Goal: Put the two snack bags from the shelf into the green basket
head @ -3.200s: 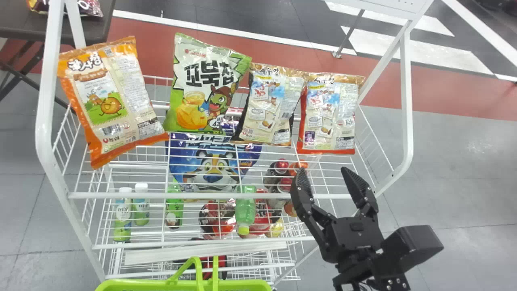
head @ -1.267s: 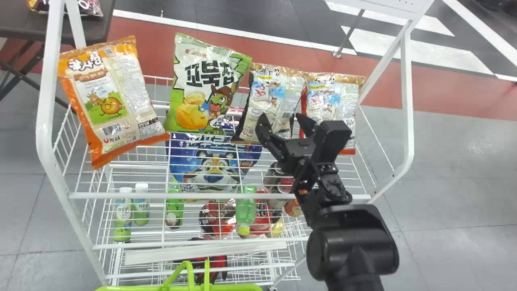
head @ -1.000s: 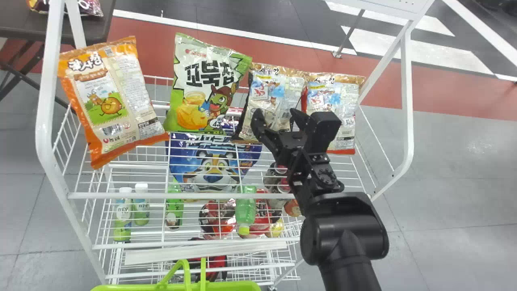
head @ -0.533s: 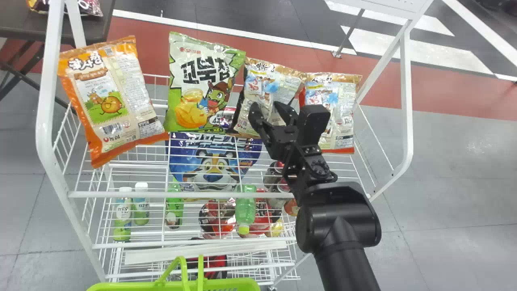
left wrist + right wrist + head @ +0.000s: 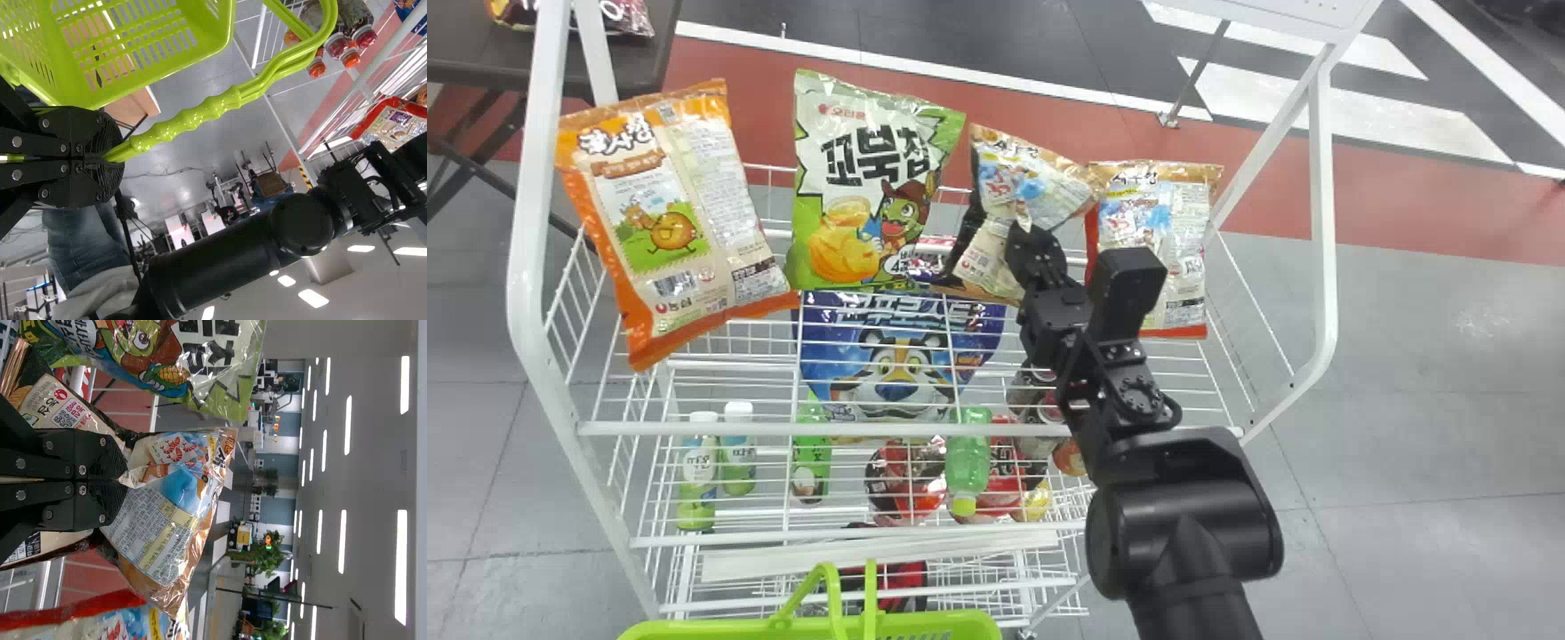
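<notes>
Cream-and-brown snack bag point(image 5: 1021, 182), head view: twelve o'clock, at the shelf point(image 5: 889, 430); right claw point(image 5: 1028, 235) clamped on its front. Green bag point(image 5: 858, 182) at its nine, red-edged bag point(image 5: 1178, 218) at its three; either could snag during lift-out. Green basket point(image 5: 694, 630) at seven.
Left wrist view: left claw point(image 5: 112, 158) closed on basket handle point(image 5: 193, 118); slack there could let the basket tip.
Right wrist view: claw shut tight, only pinched film inside; may slip or tear from the bag's weight. Glossy, waisted at pinch, shrimp print, coppery crimped edge.
</notes>
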`<state>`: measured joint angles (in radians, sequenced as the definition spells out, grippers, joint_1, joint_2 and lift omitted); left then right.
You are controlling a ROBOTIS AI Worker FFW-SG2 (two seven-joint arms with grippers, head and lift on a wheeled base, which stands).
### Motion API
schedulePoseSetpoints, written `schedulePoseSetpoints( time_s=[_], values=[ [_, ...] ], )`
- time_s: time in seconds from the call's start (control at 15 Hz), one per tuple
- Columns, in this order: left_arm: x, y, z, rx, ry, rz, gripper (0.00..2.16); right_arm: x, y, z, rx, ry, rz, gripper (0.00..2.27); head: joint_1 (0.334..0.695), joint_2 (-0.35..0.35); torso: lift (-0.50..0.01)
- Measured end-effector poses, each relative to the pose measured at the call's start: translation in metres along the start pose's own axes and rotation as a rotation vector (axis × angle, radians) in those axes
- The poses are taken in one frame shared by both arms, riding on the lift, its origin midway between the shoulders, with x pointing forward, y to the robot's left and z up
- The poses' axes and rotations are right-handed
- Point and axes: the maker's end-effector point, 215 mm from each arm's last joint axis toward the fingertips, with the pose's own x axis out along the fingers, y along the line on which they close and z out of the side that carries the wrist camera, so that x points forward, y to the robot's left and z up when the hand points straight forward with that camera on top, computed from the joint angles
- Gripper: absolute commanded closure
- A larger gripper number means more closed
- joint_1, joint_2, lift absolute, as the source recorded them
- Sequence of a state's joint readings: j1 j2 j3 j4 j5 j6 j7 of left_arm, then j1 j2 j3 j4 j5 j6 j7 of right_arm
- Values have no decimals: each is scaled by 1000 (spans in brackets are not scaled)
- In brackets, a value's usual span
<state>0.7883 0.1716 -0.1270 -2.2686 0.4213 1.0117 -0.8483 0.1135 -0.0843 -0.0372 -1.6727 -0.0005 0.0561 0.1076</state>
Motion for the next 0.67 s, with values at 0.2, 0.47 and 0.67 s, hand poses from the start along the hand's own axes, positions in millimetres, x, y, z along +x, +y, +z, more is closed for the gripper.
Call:
schedulePoseSetpoints(
  time_s=[0.2,0.47,0.67],
  values=[
    [2,-2,0,3,1,-4,1892,-20,-11,22,9,-41,-20,2250,695,-350,-10],
    [3,-5,-1,9,4,-11,1892,-59,-5,56,66,-37,21,2250,695,-350,-10],
    [6,-5,-1,10,2,-11,1892,-98,8,35,126,158,99,2250,695,-350,-10]
  ],
)
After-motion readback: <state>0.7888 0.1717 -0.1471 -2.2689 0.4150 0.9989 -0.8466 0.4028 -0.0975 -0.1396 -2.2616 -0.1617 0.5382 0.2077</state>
